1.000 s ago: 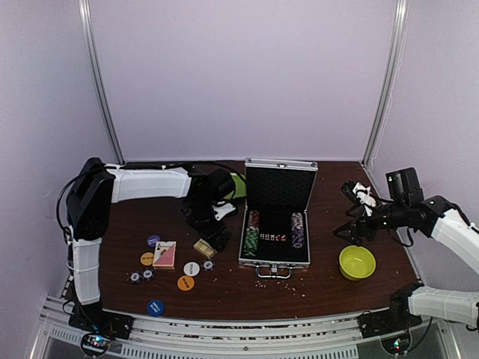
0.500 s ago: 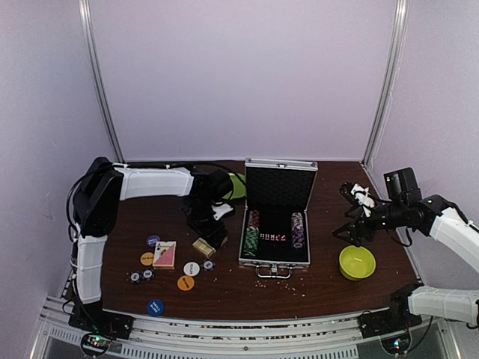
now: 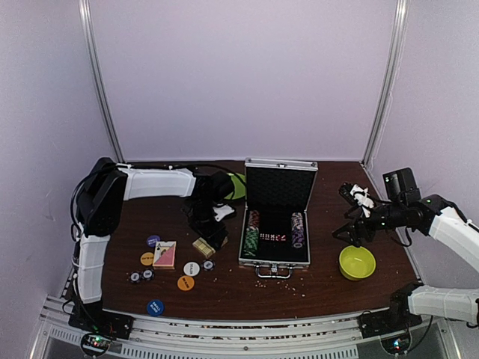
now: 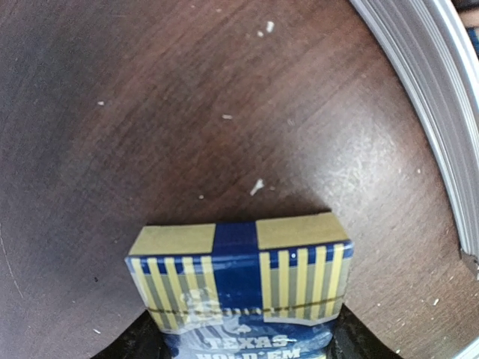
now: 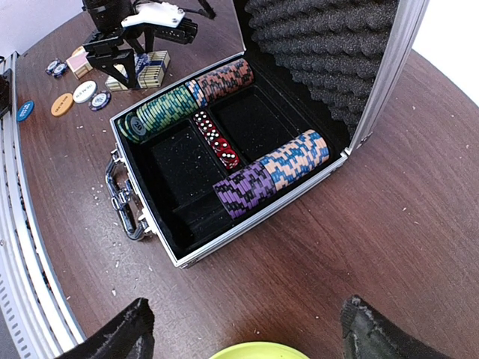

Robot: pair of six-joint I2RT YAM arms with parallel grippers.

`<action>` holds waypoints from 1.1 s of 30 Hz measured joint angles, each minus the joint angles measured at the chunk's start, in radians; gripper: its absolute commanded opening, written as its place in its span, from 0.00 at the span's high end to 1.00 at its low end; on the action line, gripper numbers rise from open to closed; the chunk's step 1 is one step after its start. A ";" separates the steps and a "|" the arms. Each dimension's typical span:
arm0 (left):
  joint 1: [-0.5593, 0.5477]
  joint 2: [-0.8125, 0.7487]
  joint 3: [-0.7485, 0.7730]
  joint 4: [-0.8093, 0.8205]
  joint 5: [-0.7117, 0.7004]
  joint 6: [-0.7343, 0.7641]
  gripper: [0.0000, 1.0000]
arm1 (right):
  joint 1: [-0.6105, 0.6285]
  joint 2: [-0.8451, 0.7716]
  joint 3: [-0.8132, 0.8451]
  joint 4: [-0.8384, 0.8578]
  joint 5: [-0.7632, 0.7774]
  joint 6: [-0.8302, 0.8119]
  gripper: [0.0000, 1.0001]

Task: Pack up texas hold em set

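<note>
The silver case (image 3: 275, 258) stands open with rows of striped chips (image 5: 269, 176) and red dice (image 5: 213, 138) in its black lining (image 5: 179, 161). A blue and gold card deck (image 4: 239, 284) lies on the table left of the case (image 5: 359, 120). My left gripper (image 4: 243, 340) is closed, its fingers gripping either side of that deck (image 3: 203, 247). A second, pink deck (image 3: 165, 254), orange (image 3: 185, 283), blue (image 3: 155, 307) and white (image 3: 191, 268) discs and loose chips (image 3: 141, 276) lie further left. My right gripper (image 5: 243, 329) is open and empty, right of the case.
A yellow-green bowl (image 3: 357, 262) sits right of the case, just below my right gripper (image 3: 350, 232). A flat green plate (image 3: 238, 185) lies behind the left arm. The raised case lid (image 3: 280, 187) stands upright. Crumbs dot the brown table (image 3: 224, 295).
The left arm's shoulder has swung a little to the right and its gripper has settled closer over the blue and gold deck. The right arm has barely moved.
</note>
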 measured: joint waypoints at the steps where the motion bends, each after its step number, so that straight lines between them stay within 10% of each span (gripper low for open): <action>1: 0.000 -0.002 0.000 -0.005 0.000 0.012 0.44 | 0.000 0.000 0.000 0.000 0.000 0.000 0.14; 13: -0.140 -0.246 0.016 -0.061 -0.079 0.251 0.45 | 0.000 0.002 0.000 -0.001 -0.011 -0.014 0.16; 33: -0.277 0.072 0.383 0.151 -0.201 0.708 0.44 | 0.000 0.002 0.000 -0.004 -0.013 -0.017 0.16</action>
